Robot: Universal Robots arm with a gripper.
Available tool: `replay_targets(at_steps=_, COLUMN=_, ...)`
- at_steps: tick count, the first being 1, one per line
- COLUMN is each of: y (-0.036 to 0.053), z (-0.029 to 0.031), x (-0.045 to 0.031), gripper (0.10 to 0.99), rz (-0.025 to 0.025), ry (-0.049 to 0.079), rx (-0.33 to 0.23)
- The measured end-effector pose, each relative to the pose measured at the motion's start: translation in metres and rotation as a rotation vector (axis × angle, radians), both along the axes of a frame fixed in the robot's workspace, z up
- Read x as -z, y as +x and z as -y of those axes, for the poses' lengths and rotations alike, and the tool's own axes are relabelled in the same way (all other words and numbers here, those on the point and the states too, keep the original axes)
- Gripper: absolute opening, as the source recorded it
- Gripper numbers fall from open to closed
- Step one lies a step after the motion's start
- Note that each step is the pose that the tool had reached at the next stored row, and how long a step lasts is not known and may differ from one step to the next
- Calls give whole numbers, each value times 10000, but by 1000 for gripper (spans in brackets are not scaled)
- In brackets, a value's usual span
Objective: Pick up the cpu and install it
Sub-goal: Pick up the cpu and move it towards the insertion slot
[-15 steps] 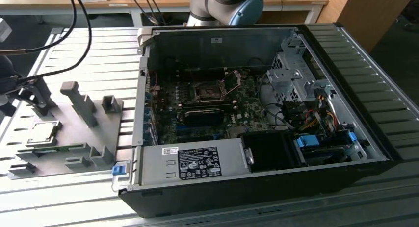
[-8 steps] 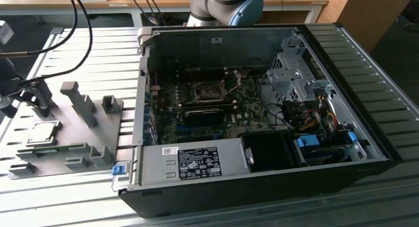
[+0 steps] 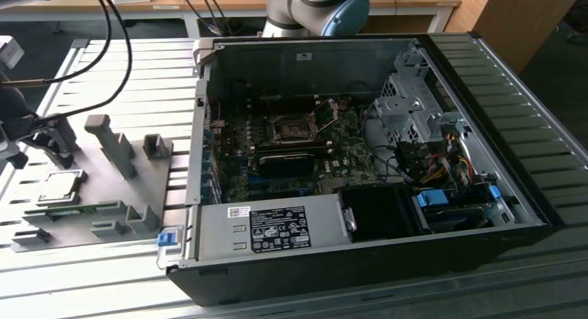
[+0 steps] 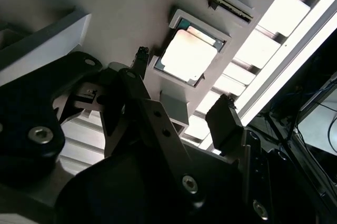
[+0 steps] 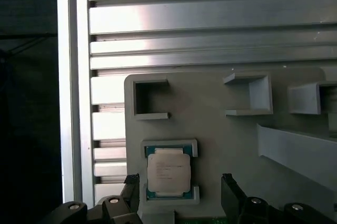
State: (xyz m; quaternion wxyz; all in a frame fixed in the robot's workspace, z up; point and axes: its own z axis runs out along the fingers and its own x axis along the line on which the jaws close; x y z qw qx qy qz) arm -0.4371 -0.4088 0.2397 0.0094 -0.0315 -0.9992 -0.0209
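The cpu (image 5: 167, 170) is a small square chip with a shiny metal top, lying flat in a recess of the grey fixture plate (image 5: 221, 129). In the exterior view the cpu (image 3: 60, 185) lies at the exterior view's left, outside the computer case. My gripper (image 5: 180, 191) hangs just above it, open, with one black finger (image 5: 131, 188) on each side of the chip and nothing held. The second wrist view shows the cpu (image 4: 188, 54) beyond the spread fingers (image 4: 224, 118) of the gripper (image 4: 181, 89). The black socket frame (image 3: 296, 129) sits on the motherboard inside the case.
The open computer case (image 3: 368, 160) holds the motherboard, cables, drive cages and a power supply (image 3: 275, 229). Upright grey fixture blocks (image 3: 115, 143) stand on the plate near the cpu. The ribbed metal table (image 3: 514, 85) runs around the case.
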Motion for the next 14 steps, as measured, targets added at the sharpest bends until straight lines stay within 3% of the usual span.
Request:
replay_targets(at_steps=3, y=-12, z=1, x=50, gripper=718, rz=-2, ry=-2, rx=-1)
replay_targets(at_steps=7, y=-67, z=0, x=96, gripper=718, rz=37, ry=2, rx=0)
replay_targets(at_steps=14, y=-93, z=0, x=222, gripper=718, rz=42, ry=0, rx=0)
